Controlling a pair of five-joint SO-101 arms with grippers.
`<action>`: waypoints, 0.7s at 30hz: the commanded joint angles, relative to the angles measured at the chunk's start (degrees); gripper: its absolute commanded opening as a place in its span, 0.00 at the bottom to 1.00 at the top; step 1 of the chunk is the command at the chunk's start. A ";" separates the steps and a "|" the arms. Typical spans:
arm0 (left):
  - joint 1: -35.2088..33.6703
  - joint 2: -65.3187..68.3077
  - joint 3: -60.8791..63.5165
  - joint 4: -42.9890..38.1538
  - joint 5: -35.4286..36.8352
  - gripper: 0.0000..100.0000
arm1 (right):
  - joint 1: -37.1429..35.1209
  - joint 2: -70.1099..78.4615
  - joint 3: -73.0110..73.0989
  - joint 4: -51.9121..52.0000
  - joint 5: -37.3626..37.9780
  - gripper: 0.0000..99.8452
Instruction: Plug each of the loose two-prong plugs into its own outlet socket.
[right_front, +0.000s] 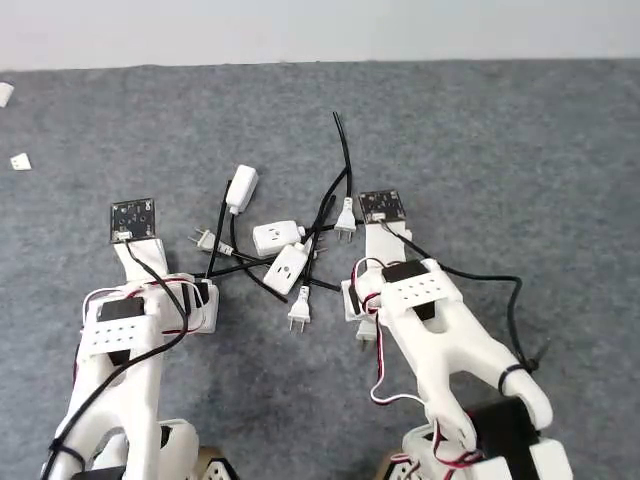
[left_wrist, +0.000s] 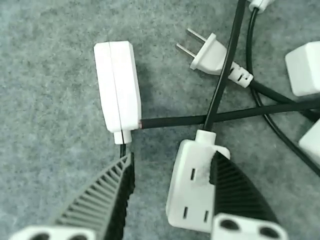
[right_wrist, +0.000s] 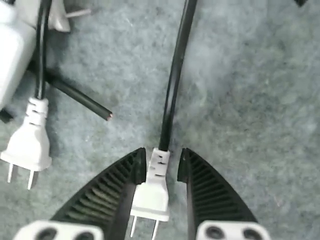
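Several white outlet sockets and two-prong plugs on black cords lie tangled on the grey carpet. My left gripper (left_wrist: 170, 167) (right_front: 197, 293) is open, and a white socket (left_wrist: 192, 192) (right_front: 207, 303) lies between its fingers against one pad. Beyond it lie another socket (left_wrist: 117, 92) and a loose plug (left_wrist: 212, 52). My right gripper (right_wrist: 161, 152) (right_front: 358, 305) straddles a white plug (right_wrist: 152, 187) (right_front: 366, 331) whose prongs point back toward the wrist; one finger touches it and a thin gap shows at the other. A second plug (right_wrist: 27, 147) lies beside it.
In the middle lie two more sockets (right_front: 277, 237) (right_front: 288, 268), a third (right_front: 240, 188) farther back, and loose plugs (right_front: 345, 220) (right_front: 298, 312) (right_front: 205, 240). Black cords cross between the arms. Bare carpet spreads behind and to the right, up to a white wall.
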 joint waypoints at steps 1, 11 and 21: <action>-0.44 0.09 -2.95 -1.32 -0.44 0.23 | -0.31 0.13 -3.25 0.84 -0.70 0.11; -0.44 0.44 -2.95 -1.49 -0.44 0.23 | -0.13 6.90 -8.35 3.74 -0.70 0.11; -0.44 0.44 -2.95 -1.49 -0.44 0.23 | -0.40 9.80 -10.90 5.23 -0.62 0.11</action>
